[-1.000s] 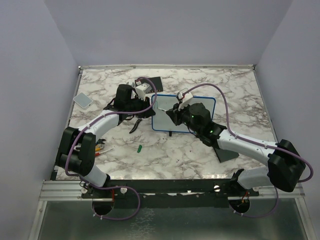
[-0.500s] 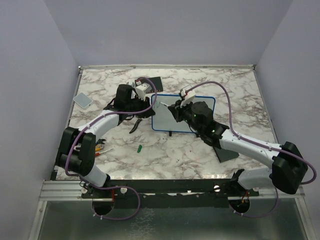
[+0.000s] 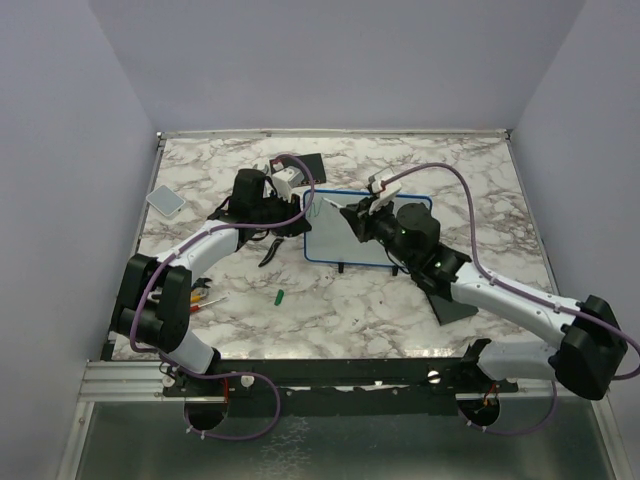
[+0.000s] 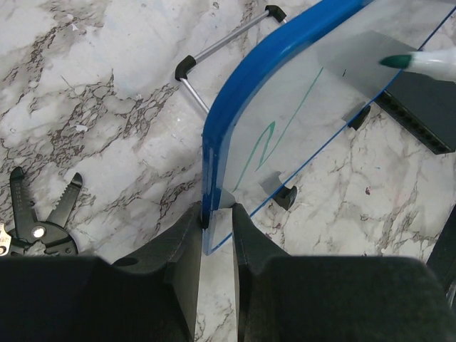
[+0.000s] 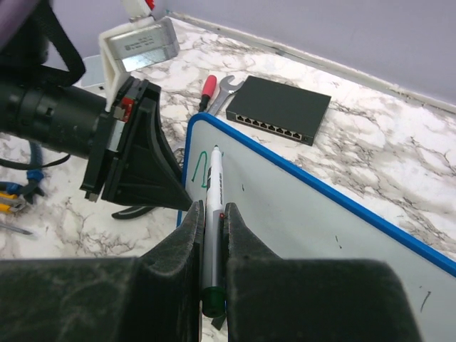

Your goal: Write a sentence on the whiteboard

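Left gripper (image 4: pixel 214 217) is clamped on the blue rim at the left end of the board (image 3: pixel 322 242), jaws nearly closed with just the rim's thickness between them. It looks like a brace, so the board on its little feet won't skid under writing pressure. The board itself sits mid-table, between the two arms. Over to the right gripper (image 5: pixel 211 217): its fingers are pinched tight on the marker (image 5: pixel 214 178), barrel running straight out along them so the green tip leads, aimed at the board's far left corner. Whether that tip touches the face right now can't be told. The sentence (image 4: pixel 258 146) so far is one green zigzag, just beside the left rim and close to the bracing fingers. That's the tight corner. To the right the white face lies bare all the way to the other rim, so the line has room to run that way, away from the clamp. Beyond the far rim a black box (image 5: pixel 279 107) lies near, with a wrench (image 5: pixel 226 85) beside it. Pliers (image 4: pixel 39 221) lie on the marble by the left arm, off the writing path. The likely risks are crowding the far rim, or pressing hard enough to shift the board in the clamp.
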You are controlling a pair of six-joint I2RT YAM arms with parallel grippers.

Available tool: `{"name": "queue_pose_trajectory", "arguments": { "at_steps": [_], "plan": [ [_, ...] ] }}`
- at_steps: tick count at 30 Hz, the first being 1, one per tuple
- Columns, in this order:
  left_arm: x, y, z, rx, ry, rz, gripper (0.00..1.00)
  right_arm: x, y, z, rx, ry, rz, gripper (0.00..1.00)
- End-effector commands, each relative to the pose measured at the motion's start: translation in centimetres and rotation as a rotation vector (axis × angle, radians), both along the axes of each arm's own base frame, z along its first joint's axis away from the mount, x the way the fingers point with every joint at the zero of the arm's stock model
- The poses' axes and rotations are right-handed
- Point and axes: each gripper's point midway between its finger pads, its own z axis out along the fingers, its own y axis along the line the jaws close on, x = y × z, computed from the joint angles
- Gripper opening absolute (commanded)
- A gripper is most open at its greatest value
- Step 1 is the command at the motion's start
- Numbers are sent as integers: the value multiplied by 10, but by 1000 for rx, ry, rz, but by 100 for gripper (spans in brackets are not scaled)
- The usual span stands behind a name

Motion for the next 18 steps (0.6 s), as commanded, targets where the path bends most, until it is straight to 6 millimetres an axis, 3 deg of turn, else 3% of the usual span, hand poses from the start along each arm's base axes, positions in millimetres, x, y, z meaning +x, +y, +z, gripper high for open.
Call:
{"name": "queue_pose_trajectory", "arguments": {
  "at_steps": [1,11,18],
  "plan": [
    [-1,-5,8,-3,-13,-15,21,-23,0,14,31,-42,110,1],
    [-1,-5,9,-2,-18,-14,21,-17,-4,-21,-5,38,59,1],
    [-1,-5,9,-1,-19,-13,21,-10,-4,-29,-20,49,27,1]
  ]
}}
